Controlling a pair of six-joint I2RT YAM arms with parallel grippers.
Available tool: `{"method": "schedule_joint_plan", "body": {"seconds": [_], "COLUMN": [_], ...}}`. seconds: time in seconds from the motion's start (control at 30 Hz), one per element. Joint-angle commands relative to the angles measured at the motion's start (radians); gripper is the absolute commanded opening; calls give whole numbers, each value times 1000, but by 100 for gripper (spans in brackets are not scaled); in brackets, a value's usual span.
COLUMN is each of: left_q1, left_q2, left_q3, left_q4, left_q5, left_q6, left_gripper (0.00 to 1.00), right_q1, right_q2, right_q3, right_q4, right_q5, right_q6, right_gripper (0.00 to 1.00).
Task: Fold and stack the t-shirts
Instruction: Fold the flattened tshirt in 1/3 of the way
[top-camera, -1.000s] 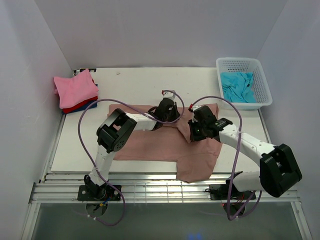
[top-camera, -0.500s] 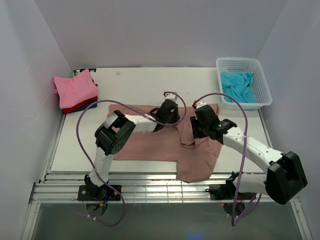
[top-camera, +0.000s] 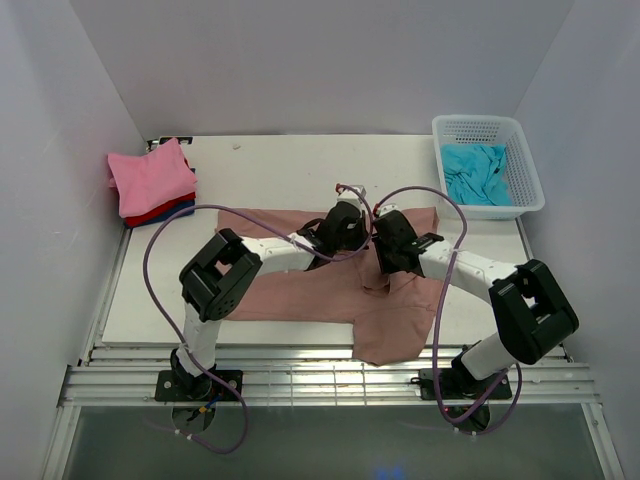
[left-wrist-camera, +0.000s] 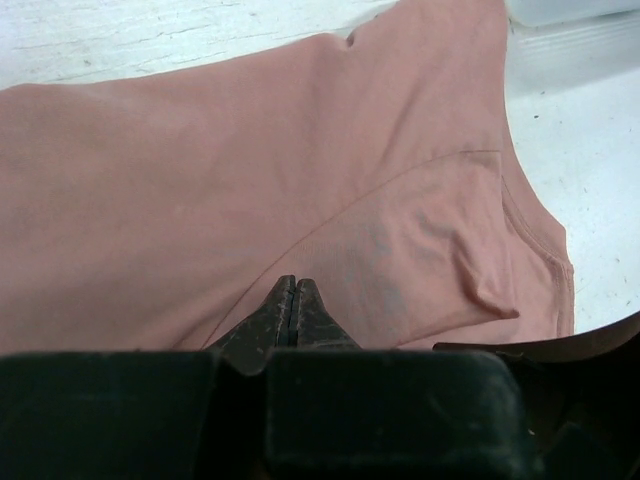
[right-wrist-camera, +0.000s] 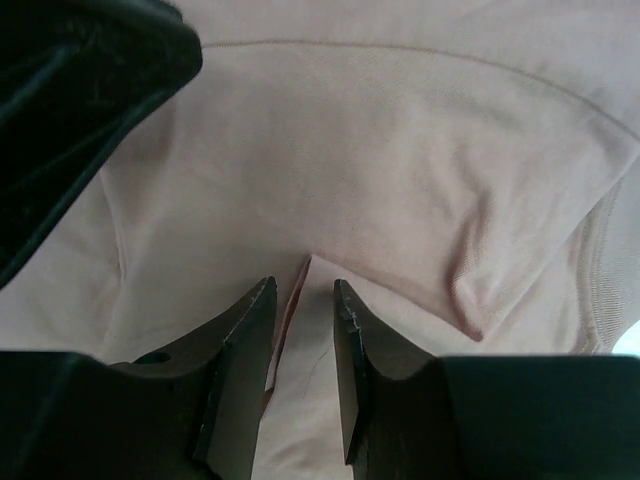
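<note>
The large rose-brown t-shirt (top-camera: 290, 290) lies spread across the middle of the table, its right part folded over and hanging toward the near edge. Both grippers are low over its upper middle, close together. My left gripper (top-camera: 347, 222) is shut, its tips (left-wrist-camera: 292, 285) held above the cloth (left-wrist-camera: 200, 170) with nothing seen between them. My right gripper (top-camera: 388, 248) is open, and its jaws (right-wrist-camera: 304, 284) straddle a raised fold edge of the shirt (right-wrist-camera: 400, 150). The left arm's dark body (right-wrist-camera: 80, 90) fills the upper left of the right wrist view.
A folded stack sits at the far left, with a bright pink shirt (top-camera: 150, 175) on top and a red one (top-camera: 165, 210) under it. A white lattice basket (top-camera: 478, 122) at the far right holds a turquoise shirt (top-camera: 478, 175).
My right gripper has opened, let go of the pinched cloth and moved slightly toward the far edge. The left gripper has edged right, still shut.
</note>
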Motion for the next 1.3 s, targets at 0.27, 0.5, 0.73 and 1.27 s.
{"method": "schedule_joint_plan", "body": {"seconds": [0.27,0.5,0.73,1.27], "left_q1": [-43,-48,-48,-50], "left_q2": [6,15,17,10], "left_q3": [-23,-37,-46,-60], "left_q4": [-1,5,8,8], "left_q5": [28,22,17,-1], "left_q6": [-32,-41,-44,-42], "left_gripper": [0,0,0,0], "right_q1": [-2,-2,-1,-1], "right_q2": [25,18,1,30], "right_q3": [0,-32,-18,-33], "right_q4": [67,63,44,26], "right_q5": [89,75,69,51], "right_q6": [-20,-4,-3,11], "right_gripper": [19,17,37,8]}}
